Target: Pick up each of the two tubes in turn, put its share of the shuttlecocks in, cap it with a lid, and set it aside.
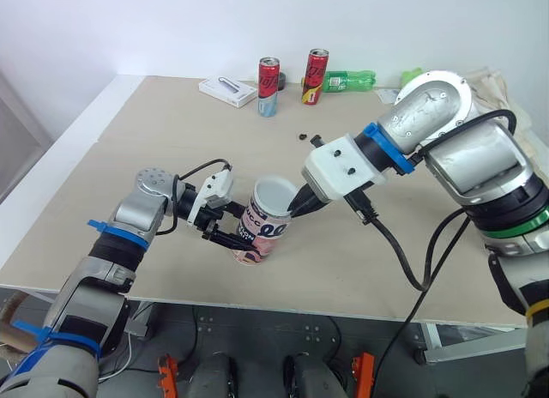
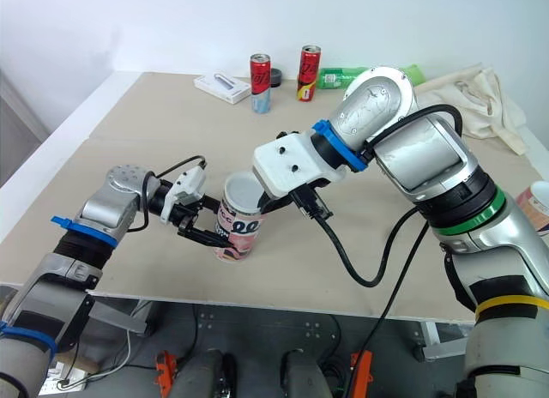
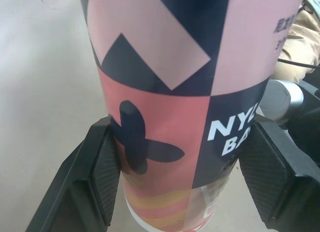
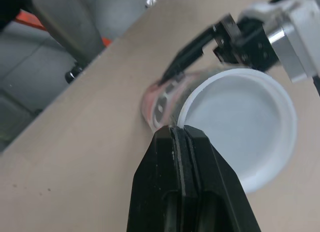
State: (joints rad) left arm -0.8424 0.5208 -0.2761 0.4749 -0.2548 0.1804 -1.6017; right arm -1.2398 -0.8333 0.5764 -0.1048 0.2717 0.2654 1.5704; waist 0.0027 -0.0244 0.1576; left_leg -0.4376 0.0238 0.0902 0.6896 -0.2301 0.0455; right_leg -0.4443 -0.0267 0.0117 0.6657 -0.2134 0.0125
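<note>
Left gripper (image 1: 230, 237) clamps the shuttlecock tube (image 1: 260, 235); right gripper (image 4: 179, 133), closed against the white lid (image 4: 240, 122) rim, should press squarely down.

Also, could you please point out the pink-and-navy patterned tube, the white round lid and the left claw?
pink-and-navy patterned tube (image 1: 262, 232): left eye view, side wall.
white round lid (image 4: 239, 136): right wrist view, flat centre.
left claw (image 3: 184, 172): left wrist view, between fingertips.

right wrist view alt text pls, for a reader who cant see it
The right gripper, shut, presses on the rim of a white lid sitting on the mouth of a pink patterned tube. Beyond it, the left gripper clamps the tube's side, over a tan table.
</note>
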